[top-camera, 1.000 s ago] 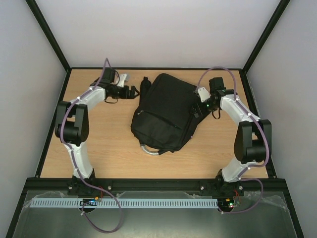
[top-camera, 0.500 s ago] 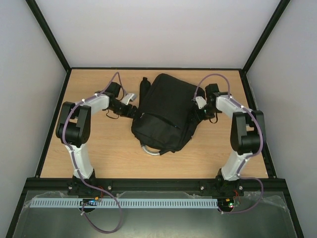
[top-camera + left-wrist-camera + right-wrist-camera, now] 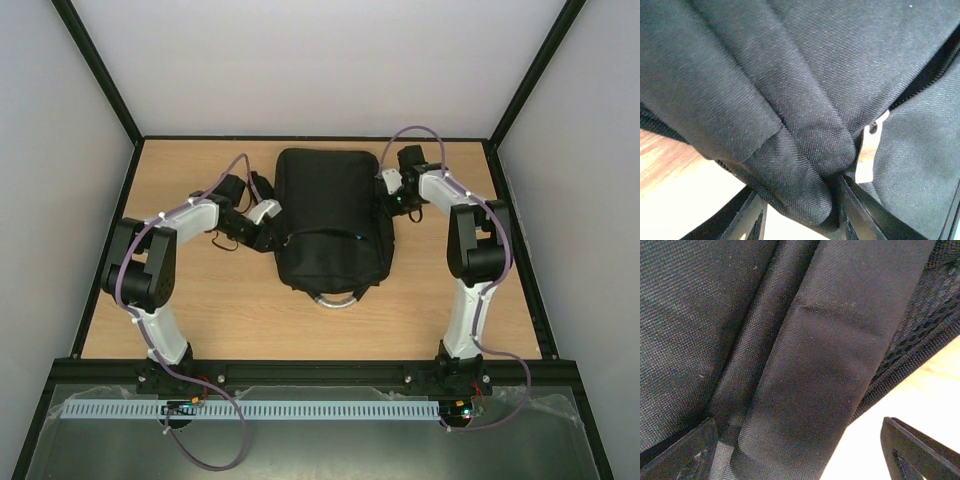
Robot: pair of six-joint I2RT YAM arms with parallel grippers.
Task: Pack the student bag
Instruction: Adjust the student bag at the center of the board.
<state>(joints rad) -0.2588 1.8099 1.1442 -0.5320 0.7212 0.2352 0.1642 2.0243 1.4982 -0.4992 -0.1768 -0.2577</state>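
The student bag (image 3: 333,215), a large black backpack, lies flat and square to the table, its grey loop handle (image 3: 336,298) toward the near edge. My left gripper (image 3: 272,228) is at the bag's left edge. In the left wrist view a bunched fold of black fabric (image 3: 790,165) sits pinched in my left gripper (image 3: 800,215), next to a pale zip pull (image 3: 867,155). My right gripper (image 3: 386,190) is at the bag's upper right side. It stands open (image 3: 800,437), with the bag's fabric edge (image 3: 810,370) lying over the gap and apart from the right finger (image 3: 920,450).
The wooden table (image 3: 210,310) is ringed by a black frame, with white walls close at the left, right and back. Purple cables loop over both arms. A strip of mesh (image 3: 935,310) runs along the bag's edge in the right wrist view.
The bag has turned from tilted to square. My left gripper came from the back left to the bag's left edge and closed on the fabric. My right gripper shifted toward the back.
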